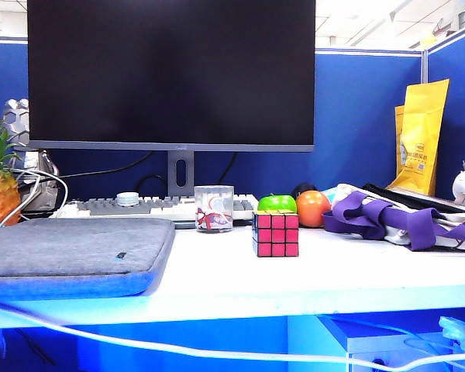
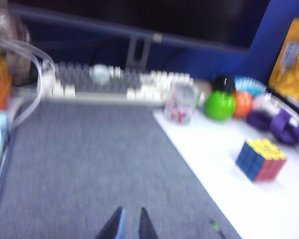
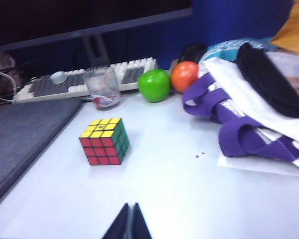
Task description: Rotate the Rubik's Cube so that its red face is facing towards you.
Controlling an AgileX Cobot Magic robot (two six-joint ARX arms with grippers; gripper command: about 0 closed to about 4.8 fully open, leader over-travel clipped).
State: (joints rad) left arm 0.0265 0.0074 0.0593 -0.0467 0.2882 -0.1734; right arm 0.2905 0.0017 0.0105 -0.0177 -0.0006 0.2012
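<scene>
Exterior view: the Rubik's Cube (image 1: pixel 276 233) sits square on the white table (image 1: pixel 240 279), mid-scene, just in front of the glass cup (image 1: pixel 214 208) and the green apple (image 1: pixel 277 203). The red face (image 1: pixel 277 235) already points at this camera, nine pinkish-red squares in a black grid. Neither arm shows in this view.

My left claw (image 2: pixel 131 225) hangs over the near part of the grey laptop sleeve (image 2: pixel 89 164), fingertips nearly together with only a thin gap, nothing between them. My right claw (image 3: pixel 130 222) hovers over bare table on the near side of the cube, jaws pressed together, empty. Both are well apart from the cube.

Judgement: task looks complete, or nearly so. The best step in hand is to leave the cube alone, keep both claws clear of it, and check that the red face stays parallel to the table's near edge. If any correction were needed, I would open wide, pinch two opposite side faces at mid-height, and twist about the vertical without lifting.

Materials: cube is hard plastic, glossy stickers, sharp edges, yellow on top, green on its right side, blue on its left. It should slide easily on the smooth table. Sleeve is soft woven fabric. Cup is clear, with a red print. Apple and the orange fruit (image 1: pixel 312 208) are round and could roll if bumped. The purple-strapped cloth bag (image 1: pixel 403 221) lies limp to the right.
</scene>
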